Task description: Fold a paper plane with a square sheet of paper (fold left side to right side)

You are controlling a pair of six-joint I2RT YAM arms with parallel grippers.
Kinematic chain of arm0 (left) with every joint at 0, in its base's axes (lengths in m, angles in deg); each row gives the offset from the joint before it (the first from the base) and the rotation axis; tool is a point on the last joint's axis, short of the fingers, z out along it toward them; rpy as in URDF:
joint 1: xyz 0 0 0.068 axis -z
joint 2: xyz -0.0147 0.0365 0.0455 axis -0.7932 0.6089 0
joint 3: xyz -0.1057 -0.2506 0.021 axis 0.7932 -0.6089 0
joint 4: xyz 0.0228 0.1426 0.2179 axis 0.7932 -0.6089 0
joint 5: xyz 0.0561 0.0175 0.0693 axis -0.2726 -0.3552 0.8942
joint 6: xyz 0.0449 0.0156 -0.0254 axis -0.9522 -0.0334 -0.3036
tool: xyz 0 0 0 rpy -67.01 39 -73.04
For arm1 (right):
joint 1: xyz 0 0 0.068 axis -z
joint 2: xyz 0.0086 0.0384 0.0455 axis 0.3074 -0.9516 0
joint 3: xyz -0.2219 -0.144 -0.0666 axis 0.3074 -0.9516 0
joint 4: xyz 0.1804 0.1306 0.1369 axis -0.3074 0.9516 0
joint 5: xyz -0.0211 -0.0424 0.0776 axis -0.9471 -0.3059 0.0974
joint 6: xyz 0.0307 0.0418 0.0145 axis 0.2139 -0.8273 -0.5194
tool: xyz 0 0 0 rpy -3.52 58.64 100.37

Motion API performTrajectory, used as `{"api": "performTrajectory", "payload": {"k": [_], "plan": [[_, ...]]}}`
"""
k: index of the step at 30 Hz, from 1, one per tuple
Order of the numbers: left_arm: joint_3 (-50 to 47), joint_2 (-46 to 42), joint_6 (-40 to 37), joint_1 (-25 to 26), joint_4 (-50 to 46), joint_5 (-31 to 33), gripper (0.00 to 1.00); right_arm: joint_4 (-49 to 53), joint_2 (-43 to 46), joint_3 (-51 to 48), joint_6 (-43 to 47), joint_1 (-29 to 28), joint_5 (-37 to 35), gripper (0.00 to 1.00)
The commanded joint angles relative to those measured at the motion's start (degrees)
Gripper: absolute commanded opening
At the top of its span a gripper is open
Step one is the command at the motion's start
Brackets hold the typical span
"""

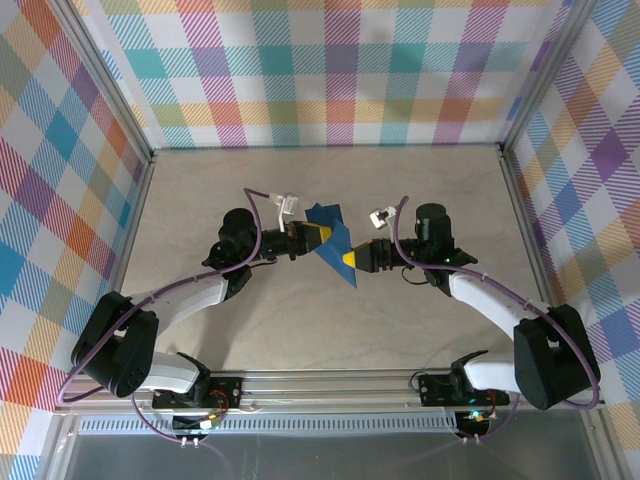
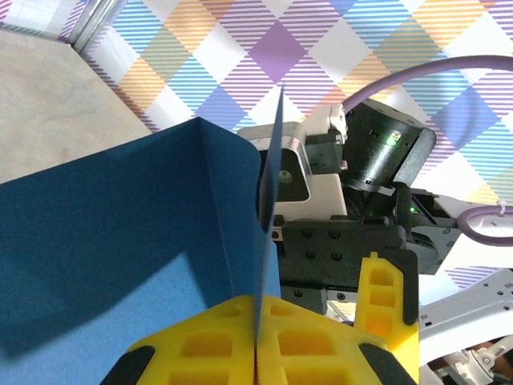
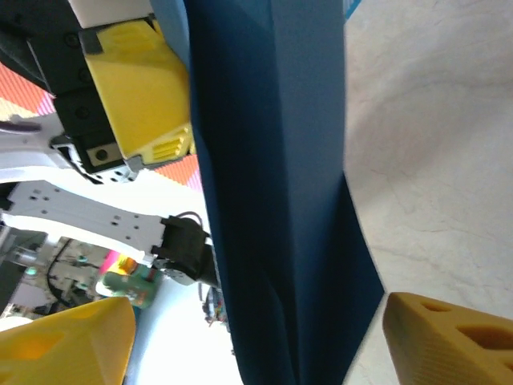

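The dark-blue square sheet of paper (image 1: 328,215) hangs creased and folded above the table's middle, between the two arms. My left gripper (image 1: 322,236) is shut on its edge. In the left wrist view the yellow jaws (image 2: 258,341) meet with the thin sheet (image 2: 120,241) pinched in the seam, and one flap stands up on edge. My right gripper (image 1: 351,260) faces it from the right and is open. In the right wrist view its fingertips stand wide on either side of the paper (image 3: 272,160), which runs down between them without touching either.
The paper is held off the pale tabletop (image 1: 300,180). Plaid walls close the back and both sides. The two gripper tips are very close together; the right gripper's yellow finger (image 2: 381,297) shows just beside the left jaws.
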Motion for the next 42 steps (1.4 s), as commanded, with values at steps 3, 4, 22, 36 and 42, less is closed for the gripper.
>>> {"api": "performTrajectory", "payload": {"k": [3,4,22,36,42], "plan": [[2.09,-0.08,0.05,0.67,3.14,-1.65,0.09,-5.69,0.13,1.39,-1.26,-0.35,4.08,0.59],[2.07,-0.10,0.04,0.68,3.03,-1.65,0.09,-5.44,0.39,1.64,-0.87,-0.35,3.66,0.53],[-0.21,-8.96,-10.03,-0.72,-11.83,8.36,0.44,13.50,5.04,5.44,7.57,-0.31,-9.24,0.05],[-5.58,-30.23,-19.47,-1.52,-34.55,40.70,0.58,60.39,-6.34,27.06,18.69,-15.36,-70.77,0.04],[-10.29,-39.49,-18.57,-1.72,-37.11,50.96,0.60,71.38,-18.55,36.79,16.60,-22.47,-92.67,0.05]]}}
